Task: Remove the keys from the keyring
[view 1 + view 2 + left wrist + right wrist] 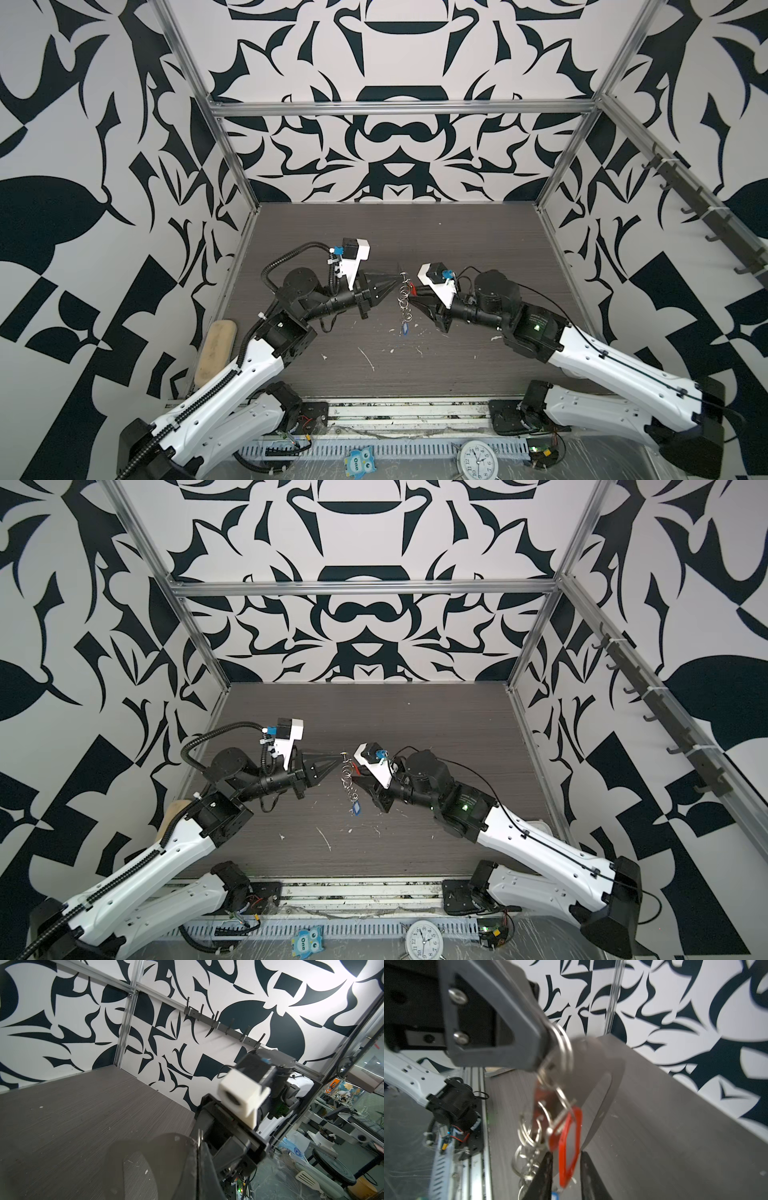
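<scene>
My left gripper [392, 286] is shut on the edge of the keyring [166, 1157], a flat silver plate [591, 1068] with an oblong slot, held upright above the table. A chain of silver rings [405, 299] hangs from it. The blue key tag [405, 330] dangles lowest, in both top views [356, 808]. The red key tag [570, 1147] hangs from the rings between the fingers of my right gripper [565, 1159]. That gripper's jaws stand apart on either side of the tag, and a gap shows on both sides. In a top view the right gripper [417, 297] sits just right of the rings.
A beige oblong block [216, 353] lies at the table's left edge beside the left arm. A clock [478, 459] and a blue owl toy [359, 460] lie in front of the arm bases. A hook rail [685, 199] runs along the right wall. White flecks dot the table [415, 374].
</scene>
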You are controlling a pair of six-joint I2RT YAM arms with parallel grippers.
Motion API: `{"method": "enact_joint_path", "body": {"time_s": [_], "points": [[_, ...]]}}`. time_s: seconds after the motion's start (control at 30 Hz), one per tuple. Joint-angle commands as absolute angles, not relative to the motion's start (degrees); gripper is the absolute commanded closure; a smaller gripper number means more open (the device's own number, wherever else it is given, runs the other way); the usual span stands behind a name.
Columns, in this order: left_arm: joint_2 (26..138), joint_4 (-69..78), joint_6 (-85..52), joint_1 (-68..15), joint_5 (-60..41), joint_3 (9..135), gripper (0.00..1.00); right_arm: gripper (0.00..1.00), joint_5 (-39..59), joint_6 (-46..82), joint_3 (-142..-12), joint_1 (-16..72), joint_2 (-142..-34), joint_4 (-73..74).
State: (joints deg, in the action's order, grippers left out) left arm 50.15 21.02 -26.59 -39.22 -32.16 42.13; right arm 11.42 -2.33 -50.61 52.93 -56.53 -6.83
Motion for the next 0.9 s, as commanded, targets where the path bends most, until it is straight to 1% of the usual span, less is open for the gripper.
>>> {"method": "enact_joint_path", "body": {"time_s": [0.0,0.1,0.23,0.43,0.6,0.73,0.87], "points": [[48.2,20.3,-23.2,-39.0,-33.5,44.7,1.0,0.62,10.8,-2.2,-52.2,53.2,-54.2,-9.4],[47.4,17.7,-20.8,-39.0,-32.6,45.0,1.0,0.58,11.3,-0.9,-52.5,53.2,-53.0,-10.2],[47.0,15.9,-18.8,-39.0,-31.4,44.8,1.0,0.57,12.2,1.0,-52.2,53.2,-51.2,-8.4],[46.9,15.5,-17.5,-39.0,-33.8,44.2,1.0,0.53,12.7,2.7,-54.0,53.2,-49.5,-6.1],[46.5,15.6,-16.8,-39.0,-35.7,43.6,1.0,0.52,15.6,3.4,-57.0,53.2,-50.1,-4.4],[46.5,15.7,-16.6,-39.0,-37.4,43.3,1.0,0.54,18.7,4.2,-59.0,53.2,-51.5,-3.3],[46.4,16.2,-16.2,-39.0,-39.0,42.9,1.0,0.54,24.1,4.7,-63.0,53.2,-55.0,-4.4]]}}
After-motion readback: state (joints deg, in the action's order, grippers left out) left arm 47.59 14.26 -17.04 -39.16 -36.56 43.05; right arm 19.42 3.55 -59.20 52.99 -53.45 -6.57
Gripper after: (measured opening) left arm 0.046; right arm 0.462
